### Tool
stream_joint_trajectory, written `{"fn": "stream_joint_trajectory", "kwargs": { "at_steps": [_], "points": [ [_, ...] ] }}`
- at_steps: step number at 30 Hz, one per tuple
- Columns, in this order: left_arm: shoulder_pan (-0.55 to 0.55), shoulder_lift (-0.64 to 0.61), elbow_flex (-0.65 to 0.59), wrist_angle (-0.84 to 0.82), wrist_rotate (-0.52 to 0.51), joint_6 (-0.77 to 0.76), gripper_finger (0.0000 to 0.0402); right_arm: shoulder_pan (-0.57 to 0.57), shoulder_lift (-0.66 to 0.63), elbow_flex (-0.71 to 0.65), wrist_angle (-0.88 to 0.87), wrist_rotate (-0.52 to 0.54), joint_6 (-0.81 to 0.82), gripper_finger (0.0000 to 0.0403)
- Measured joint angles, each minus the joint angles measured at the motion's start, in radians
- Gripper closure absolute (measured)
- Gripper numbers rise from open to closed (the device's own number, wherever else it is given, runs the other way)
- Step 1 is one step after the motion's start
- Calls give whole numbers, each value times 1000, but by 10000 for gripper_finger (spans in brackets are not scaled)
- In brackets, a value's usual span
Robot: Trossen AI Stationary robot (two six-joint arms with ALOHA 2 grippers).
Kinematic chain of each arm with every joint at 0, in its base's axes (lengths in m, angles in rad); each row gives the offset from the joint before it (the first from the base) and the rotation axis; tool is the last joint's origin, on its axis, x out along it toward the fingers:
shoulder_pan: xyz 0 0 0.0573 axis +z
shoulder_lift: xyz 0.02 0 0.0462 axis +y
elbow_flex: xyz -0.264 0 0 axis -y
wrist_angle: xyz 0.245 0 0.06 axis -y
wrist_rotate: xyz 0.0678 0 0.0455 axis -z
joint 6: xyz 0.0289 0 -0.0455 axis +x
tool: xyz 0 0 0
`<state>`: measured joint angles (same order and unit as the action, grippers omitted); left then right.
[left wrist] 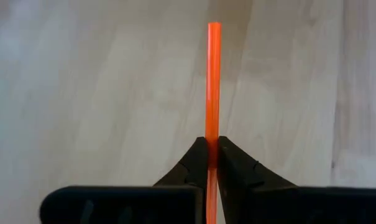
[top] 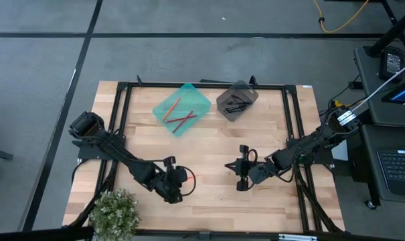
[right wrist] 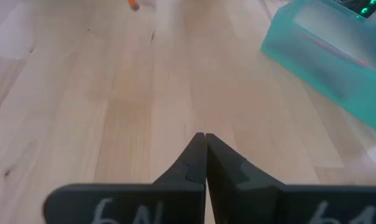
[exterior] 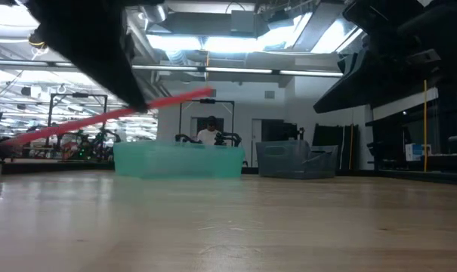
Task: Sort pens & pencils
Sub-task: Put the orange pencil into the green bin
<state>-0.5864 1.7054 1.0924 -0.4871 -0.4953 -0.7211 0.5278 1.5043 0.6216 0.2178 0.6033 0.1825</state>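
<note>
Up front, we see the left gripper clamped on an orange pencil, lifted off the table. The right gripper sits pinched together, empty. Farther back, the teal bin holds red pencils; the grey bin holds black pens. No readable writing.

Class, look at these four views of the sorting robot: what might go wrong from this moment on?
1. The left gripper pinches the orange pencil near one end, so most of it sticks out; it may swivel or slip during the carry.
2. The teal bin already holds pencils lying crossed; a long overhang might catch its rim and fall outside.
3. The right gripper, shut and empty, waits mid-table near the left arm's likely path; the arms might brush.
</note>
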Motion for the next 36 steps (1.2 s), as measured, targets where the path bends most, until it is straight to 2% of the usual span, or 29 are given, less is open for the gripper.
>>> {"fn": "stream_joint_trajectory", "kwargs": {
  "at_steps": [8,15,22,26,32,36],
  "points": [
    [-40,-58,0,24,-117,95,388,8,0,0,1,-14,4,399],
    [-63,-113,1,35,-152,181,388,8,0,0,0,-23,20,399],
    [-62,-117,1,67,-170,287,388,13,0,0,2,-24,22,399],
    [-33,-117,1,83,-141,330,388,24,0,0,3,-23,22,399],
    [0,-117,1,233,-14,502,388,43,0,0,9,-23,22,399],
    [22,-117,1,266,5,560,388,56,0,0,10,-23,23,399]
  ]
}}
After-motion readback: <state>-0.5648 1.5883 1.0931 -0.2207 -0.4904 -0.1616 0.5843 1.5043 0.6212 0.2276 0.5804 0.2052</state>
